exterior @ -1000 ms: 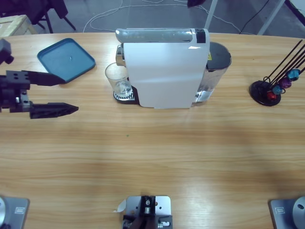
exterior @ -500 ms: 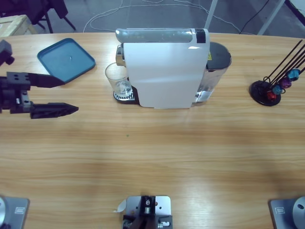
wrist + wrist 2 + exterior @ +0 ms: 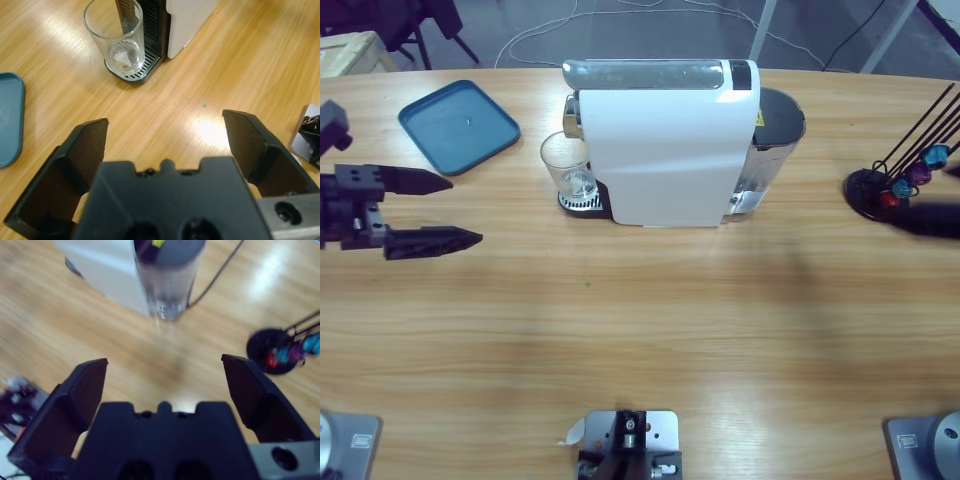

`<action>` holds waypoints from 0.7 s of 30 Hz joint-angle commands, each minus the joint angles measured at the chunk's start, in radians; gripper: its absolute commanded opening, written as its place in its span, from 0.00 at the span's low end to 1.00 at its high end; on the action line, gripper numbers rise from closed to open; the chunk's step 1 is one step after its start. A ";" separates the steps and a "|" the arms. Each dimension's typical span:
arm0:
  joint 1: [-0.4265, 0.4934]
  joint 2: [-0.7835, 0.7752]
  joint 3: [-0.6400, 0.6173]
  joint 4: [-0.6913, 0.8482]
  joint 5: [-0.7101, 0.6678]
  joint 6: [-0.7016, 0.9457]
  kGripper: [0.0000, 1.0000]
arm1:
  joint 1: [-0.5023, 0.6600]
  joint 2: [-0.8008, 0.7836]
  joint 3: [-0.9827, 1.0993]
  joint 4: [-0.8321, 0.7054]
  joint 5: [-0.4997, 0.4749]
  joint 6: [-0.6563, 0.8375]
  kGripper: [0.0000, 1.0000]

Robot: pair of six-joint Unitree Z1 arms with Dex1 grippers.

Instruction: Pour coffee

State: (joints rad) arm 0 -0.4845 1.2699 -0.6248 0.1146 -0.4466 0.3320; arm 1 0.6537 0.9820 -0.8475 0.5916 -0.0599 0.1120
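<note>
1 glass (image 3: pixel 568 166) well apart from left claw (image 3: pixel 448 212)

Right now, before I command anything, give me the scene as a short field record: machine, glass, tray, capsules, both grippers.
coffee machine: white body, upright mid-table, water tank at one end
glass: on the machine's drip grate, under the spout, looks empty
blue tray: flat on the table beside the glass end, nothing on it
capsule stand: black, holds coloured capsules, past the tank end
left gripper: open, holding nothing, jaws pointing toward the glass
right gripper: open, holding nothing, facing the water tank
</note>
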 commanded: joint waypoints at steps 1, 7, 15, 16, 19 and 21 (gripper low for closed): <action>-0.028 -0.009 0.027 -0.010 0.003 -0.010 1.00 | 0.009 -0.180 0.155 -0.095 -0.006 -0.017 1.00; -0.039 -0.032 0.023 -0.009 -0.011 -0.012 1.00 | 0.046 -0.093 0.201 -0.161 -0.009 0.023 1.00; -0.046 -0.065 0.022 0.017 -0.012 -0.063 1.00 | 0.052 -0.063 0.216 -0.186 -0.050 0.056 1.00; -0.045 -0.068 0.023 0.016 -0.012 -0.073 1.00 | 0.052 -0.042 0.211 -0.186 -0.066 0.057 1.00; -0.046 -0.118 0.032 0.017 -0.012 -0.117 1.00 | 0.052 -0.040 0.199 -0.174 -0.067 0.044 1.00; -0.046 -0.160 0.032 0.037 -0.013 -0.135 1.00 | 0.050 -0.049 0.184 -0.149 -0.080 0.032 1.00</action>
State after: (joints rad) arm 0 -0.5217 1.2150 -0.6214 0.1184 -0.4473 0.2660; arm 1 0.6970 0.9073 -0.6691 0.4161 -0.1057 0.1551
